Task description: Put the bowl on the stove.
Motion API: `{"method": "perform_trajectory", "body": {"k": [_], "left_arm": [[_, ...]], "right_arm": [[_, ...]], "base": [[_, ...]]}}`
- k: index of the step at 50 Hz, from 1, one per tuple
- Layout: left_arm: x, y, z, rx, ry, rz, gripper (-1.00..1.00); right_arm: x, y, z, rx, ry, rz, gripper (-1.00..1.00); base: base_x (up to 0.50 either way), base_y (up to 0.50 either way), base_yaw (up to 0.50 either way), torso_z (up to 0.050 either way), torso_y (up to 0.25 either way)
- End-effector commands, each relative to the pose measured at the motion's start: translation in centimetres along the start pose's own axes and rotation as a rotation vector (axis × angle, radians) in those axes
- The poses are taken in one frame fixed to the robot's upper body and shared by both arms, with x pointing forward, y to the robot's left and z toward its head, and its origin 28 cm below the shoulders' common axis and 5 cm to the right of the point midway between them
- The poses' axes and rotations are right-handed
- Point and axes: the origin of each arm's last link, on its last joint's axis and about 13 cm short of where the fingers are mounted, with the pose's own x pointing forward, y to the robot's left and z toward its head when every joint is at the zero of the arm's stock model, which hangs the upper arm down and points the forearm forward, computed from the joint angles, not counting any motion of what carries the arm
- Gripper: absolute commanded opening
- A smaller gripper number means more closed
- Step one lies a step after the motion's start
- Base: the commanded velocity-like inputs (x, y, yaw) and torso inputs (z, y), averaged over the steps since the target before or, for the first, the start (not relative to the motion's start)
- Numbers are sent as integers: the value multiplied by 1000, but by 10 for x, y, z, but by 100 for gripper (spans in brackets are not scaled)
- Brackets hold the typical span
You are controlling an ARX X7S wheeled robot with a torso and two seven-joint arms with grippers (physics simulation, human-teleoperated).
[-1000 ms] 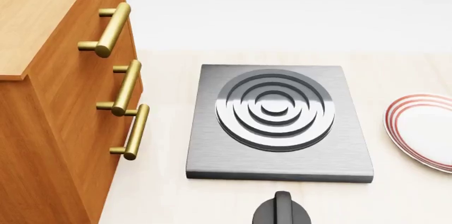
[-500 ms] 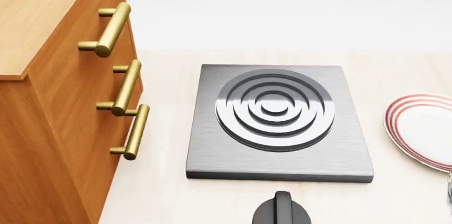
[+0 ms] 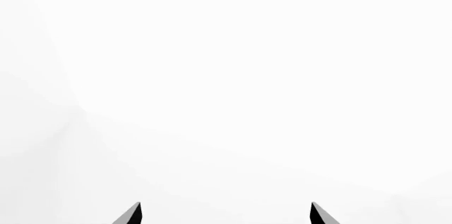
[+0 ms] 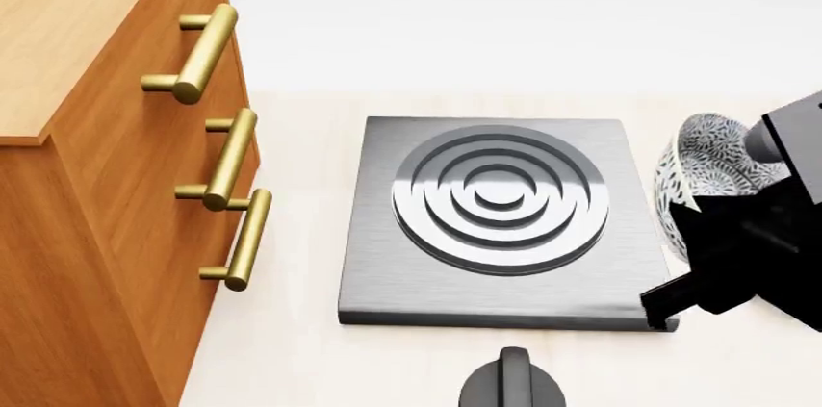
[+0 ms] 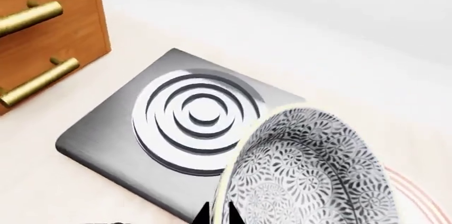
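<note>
The bowl, white with a dense grey-blue floral pattern, hangs tilted in the air at the right edge of the stove. My right gripper is shut on the bowl's rim, one finger inside and one outside. The stove is a dark-grey square slab with a raised ringed burner, bare on top. My left gripper is open and empty, facing a blank white surface; it does not show in the head view.
A wooden cabinet with brass handles stands left of the stove. A black round knob lies at the counter's front edge. A red-ringed plate rim shows under the bowl.
My right arm has come into the head view from the right, carrying the bowl over the plate to the stove's right edge. The plate is now hidden there.
</note>
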Motion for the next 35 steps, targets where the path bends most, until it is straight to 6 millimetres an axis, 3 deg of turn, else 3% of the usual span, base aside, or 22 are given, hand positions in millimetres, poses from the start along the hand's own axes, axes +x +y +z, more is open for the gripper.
{"method": "perform_trajectory", "body": {"k": [1, 11, 16, 35], "left_arm": [[-2, -1, 0, -7, 5, -6, 100], [0, -1, 0, -5, 3, -5, 100], [0, 0, 0, -4, 6, -5, 100], [0, -1, 0, -6, 7, -5, 100]], "right_arm": [[25, 7, 29, -40, -58, 42, -100], [41, 17, 41, -64, -99, 101, -100], [29, 26, 46, -154, -138, 156, -100], [27, 26, 45, -165, -143, 169, -100]], "base": [[0, 0, 0, 0, 0], [0, 0, 0, 0, 0], [0, 0, 0, 0, 0], [0, 0, 0, 0, 1]]}}
